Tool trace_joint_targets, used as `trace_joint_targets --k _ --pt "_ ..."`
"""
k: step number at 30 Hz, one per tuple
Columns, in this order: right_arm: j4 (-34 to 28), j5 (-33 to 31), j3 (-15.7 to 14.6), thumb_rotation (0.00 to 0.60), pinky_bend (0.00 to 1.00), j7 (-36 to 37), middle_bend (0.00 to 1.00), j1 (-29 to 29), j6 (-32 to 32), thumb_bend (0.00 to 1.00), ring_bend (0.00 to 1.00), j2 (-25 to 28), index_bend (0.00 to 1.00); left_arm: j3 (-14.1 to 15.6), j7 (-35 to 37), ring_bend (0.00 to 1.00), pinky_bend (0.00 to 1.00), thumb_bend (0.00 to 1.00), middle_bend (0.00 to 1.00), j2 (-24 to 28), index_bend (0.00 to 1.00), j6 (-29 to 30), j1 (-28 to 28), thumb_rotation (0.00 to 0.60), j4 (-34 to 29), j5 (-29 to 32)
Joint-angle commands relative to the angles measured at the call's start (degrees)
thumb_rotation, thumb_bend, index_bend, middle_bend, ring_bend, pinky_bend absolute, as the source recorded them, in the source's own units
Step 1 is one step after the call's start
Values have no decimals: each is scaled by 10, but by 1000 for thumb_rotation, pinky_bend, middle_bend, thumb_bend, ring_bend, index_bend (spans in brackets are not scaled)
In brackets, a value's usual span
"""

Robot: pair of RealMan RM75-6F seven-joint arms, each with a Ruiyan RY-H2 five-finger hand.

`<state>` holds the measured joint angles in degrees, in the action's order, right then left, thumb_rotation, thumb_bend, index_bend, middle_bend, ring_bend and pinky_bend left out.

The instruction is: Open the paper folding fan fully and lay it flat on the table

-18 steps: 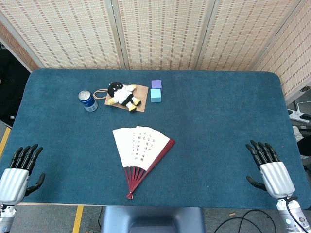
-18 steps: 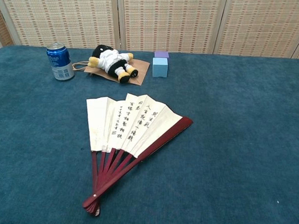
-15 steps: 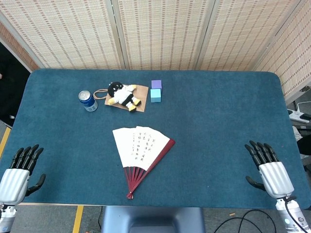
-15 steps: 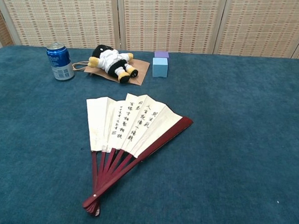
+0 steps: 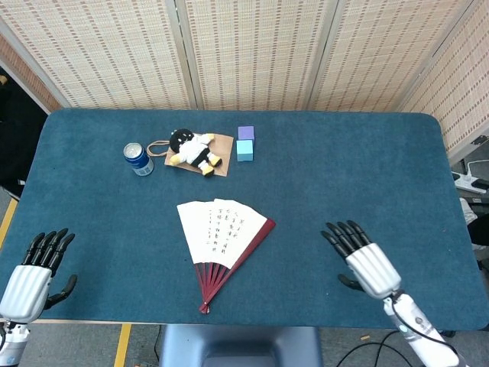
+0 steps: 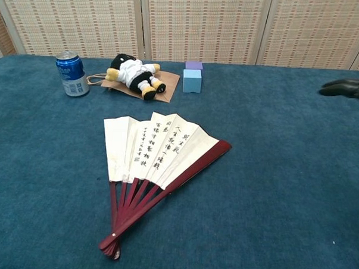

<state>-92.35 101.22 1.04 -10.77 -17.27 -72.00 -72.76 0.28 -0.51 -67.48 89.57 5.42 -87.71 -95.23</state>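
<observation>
A paper folding fan (image 5: 220, 237) (image 6: 152, 154) lies partly spread on the blue table, cream leaf with black script, dark red ribs meeting at a pivot near the front edge. My right hand (image 5: 363, 256) hovers to the fan's right, fingers apart, holding nothing; in the chest view only its dark fingertips (image 6: 343, 88) enter at the right edge. My left hand (image 5: 34, 271) stays at the front left corner, fingers spread and empty, well away from the fan.
A blue can (image 5: 138, 159) (image 6: 71, 74) stands at the back left. Beside it a plush toy (image 5: 195, 149) (image 6: 133, 74) lies on a brown paper bag. A light blue block (image 5: 244, 149) and a purple block (image 5: 246, 132) sit behind the fan.
My right hand has moved left from the table's right front corner toward the fan. The left hand shifted only slightly. The fan has not moved.
</observation>
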Motion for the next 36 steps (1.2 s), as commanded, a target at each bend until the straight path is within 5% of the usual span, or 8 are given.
trace_joint_targets --k 1,11,19,36 --pt "22 6 34 600 54 -53 0 -66 66 104 0 -72 96 5 3 0 38 407 0 5 0 -5 1 600 1 -2" --pt "75 -52 82 600 47 -146 0 -163 165 108 0 -209 283 0 23 0 42 418 0 14 0 -2 0 600 -2 8" --pt "141 -122 98 600 44 -222 0 -195 197 108 0 -297 309 0 20 0 45 432 0 12 0 -1 -1 600 3 11" --pt "287 -136 73 600 45 -155 26 -226 164 137 0 -404 430 -2 11 0 44 440 0 11 3 9 -7 600 3 13"
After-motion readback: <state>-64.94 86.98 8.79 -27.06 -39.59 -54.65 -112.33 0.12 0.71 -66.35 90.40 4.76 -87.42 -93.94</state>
